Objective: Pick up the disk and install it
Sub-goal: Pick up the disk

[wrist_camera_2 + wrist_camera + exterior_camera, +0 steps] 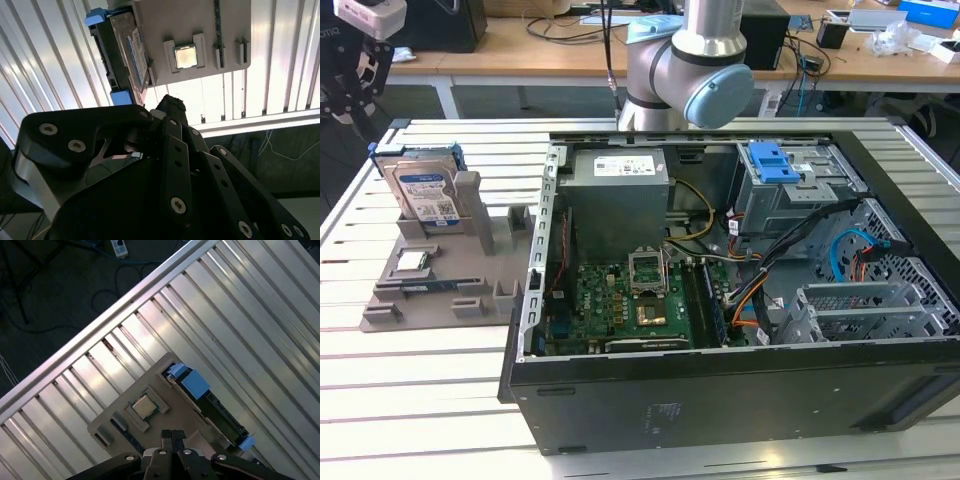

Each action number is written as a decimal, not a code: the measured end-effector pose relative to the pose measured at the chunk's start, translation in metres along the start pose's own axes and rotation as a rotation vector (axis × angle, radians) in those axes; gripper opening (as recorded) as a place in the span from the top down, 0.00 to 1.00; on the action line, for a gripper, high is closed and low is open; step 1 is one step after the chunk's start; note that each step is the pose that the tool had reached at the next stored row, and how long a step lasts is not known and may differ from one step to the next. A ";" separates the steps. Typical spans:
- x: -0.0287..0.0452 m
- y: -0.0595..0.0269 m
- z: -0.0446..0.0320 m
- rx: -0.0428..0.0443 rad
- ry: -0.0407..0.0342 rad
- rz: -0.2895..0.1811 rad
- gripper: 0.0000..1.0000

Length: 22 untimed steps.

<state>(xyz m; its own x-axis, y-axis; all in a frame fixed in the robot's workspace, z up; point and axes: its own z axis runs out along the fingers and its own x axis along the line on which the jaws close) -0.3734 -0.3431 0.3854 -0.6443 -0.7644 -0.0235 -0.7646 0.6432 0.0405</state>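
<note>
The disk (425, 190) stands upright on its edge in a grey holder tray (440, 300) at the exterior view's left, its blue-and-white label facing forward and a blue bracket around it. Both wrist views look down on the disk (125, 55) (210, 405). My gripper (360, 100) hangs above the table, up and to the exterior view's left of the disk, apart from it. In both wrist views the gripper (170, 105) (172, 434) has its fingertips together with nothing between them.
A small square processor chip (413, 262) (186, 56) (145, 407) lies flat in the same tray. The open computer case (720, 380) stands to the exterior view's right, with a drive cage and blue latch (772, 160) at its back. Slatted aluminium table (260, 315) underneath.
</note>
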 end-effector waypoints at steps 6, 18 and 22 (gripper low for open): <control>0.0000 0.0000 0.0000 -0.0026 0.0045 -0.110 0.89; 0.0000 0.0000 0.0000 -0.0067 0.0114 -0.282 0.89; 0.0000 0.0000 0.0000 -0.0076 0.0129 -0.319 0.89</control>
<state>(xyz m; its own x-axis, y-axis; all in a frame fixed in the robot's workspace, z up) -0.3734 -0.3431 0.3854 -0.3715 -0.9282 -0.0236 -0.9280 0.3704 0.0405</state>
